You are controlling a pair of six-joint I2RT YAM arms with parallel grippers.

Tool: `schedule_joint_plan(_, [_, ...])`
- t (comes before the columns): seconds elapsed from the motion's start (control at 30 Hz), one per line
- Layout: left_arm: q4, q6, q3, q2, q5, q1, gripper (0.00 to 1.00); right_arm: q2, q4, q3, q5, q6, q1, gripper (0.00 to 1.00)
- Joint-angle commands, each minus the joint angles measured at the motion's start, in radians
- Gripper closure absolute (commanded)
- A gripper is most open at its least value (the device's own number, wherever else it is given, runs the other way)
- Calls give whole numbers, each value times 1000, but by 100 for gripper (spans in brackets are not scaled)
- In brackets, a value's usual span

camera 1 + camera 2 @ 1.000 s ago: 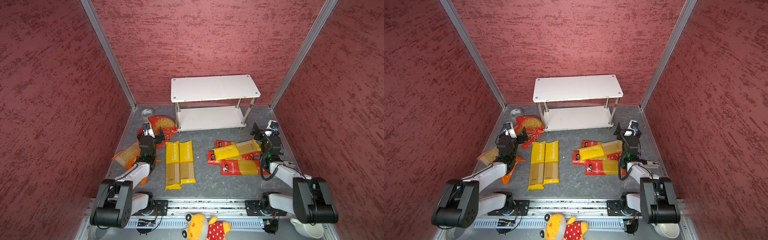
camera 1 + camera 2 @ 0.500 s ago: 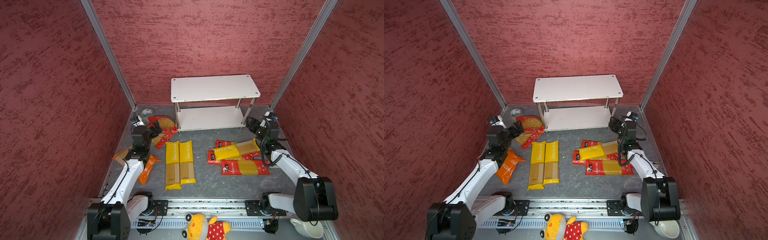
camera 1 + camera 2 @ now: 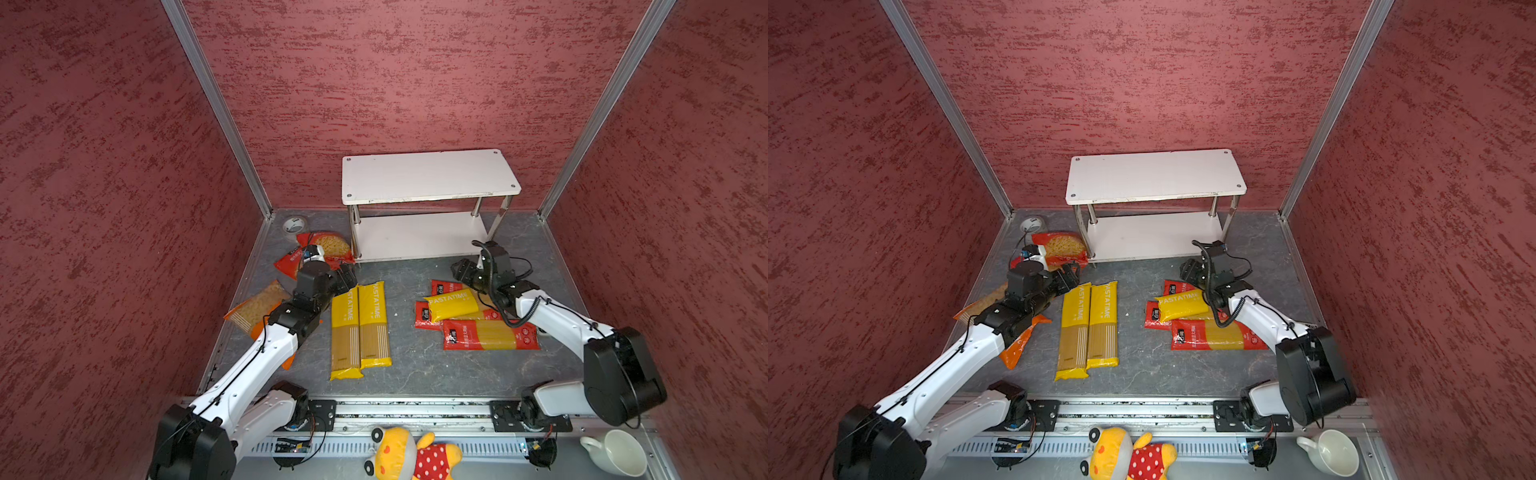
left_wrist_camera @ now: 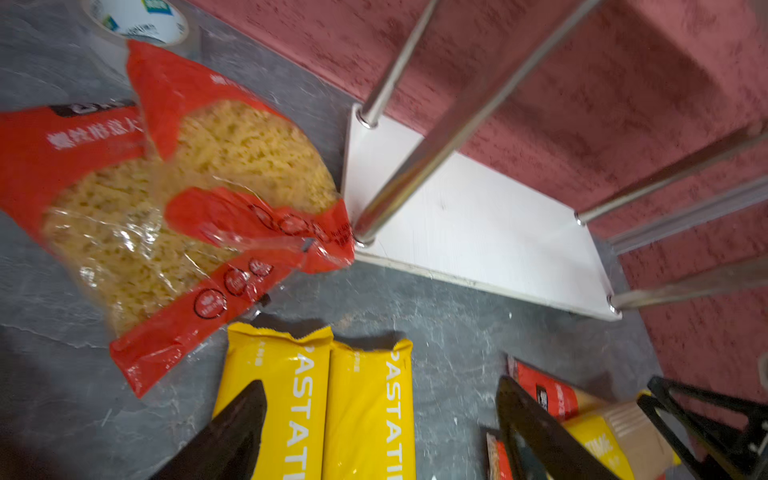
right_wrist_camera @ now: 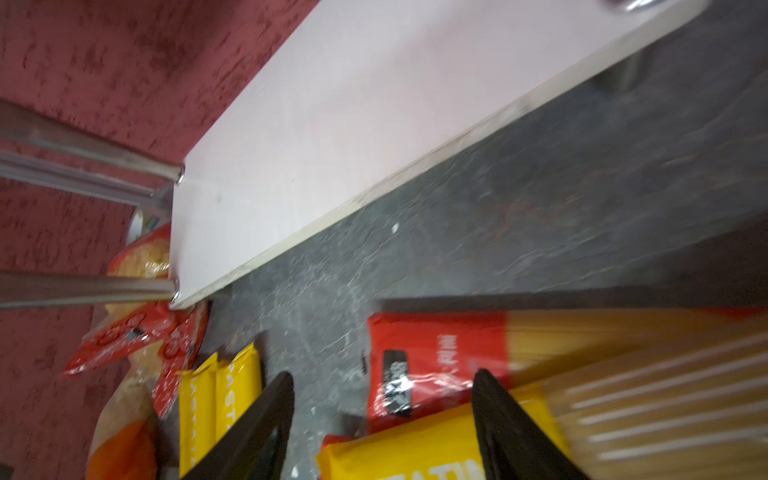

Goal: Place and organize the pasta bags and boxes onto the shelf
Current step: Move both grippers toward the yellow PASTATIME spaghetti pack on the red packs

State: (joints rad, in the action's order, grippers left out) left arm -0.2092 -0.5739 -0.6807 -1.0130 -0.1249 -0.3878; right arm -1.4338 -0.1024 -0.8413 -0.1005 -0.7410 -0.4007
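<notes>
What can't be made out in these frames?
Orange bag: both top views, partly under the left arm.
Two red spaghetti packs: largely under the yellow pack and right arm.
Right wrist view: those packs motion-blurred, cut by the frame edge.
Plush toy: cut by the bottom edge, top views.

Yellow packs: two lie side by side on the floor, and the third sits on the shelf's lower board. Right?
No: the third yellow pack lies across the red packs on the floor, as both top views show.
</notes>
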Motion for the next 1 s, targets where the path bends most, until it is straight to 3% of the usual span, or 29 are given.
schedule_joint_plan(0.0, [-117, -42, -20, -46, -7, -72, 18, -83, -102, -77, 15, -25, -121, 35])
schedule_joint_plan(0.17, [-125, -115, 19, -71, -81, -250, 20, -196, -101, -139, -15, -39, -242, 40])
schedule_joint_plan(0.4, [65, -29, 6, -200, 21, -364, 21, -149, -218, -132, 7, -42, -203, 43])
schedule_joint_plan(0.63, [175, 108, -125, -407, 125, -426, 21, 62, -296, -20, -111, -102, 44, 42])
schedule_joint_plan(0.97, [208, 204, -323, -603, 259, -438, 20, 270, -508, 37, -137, -108, 316, 38])
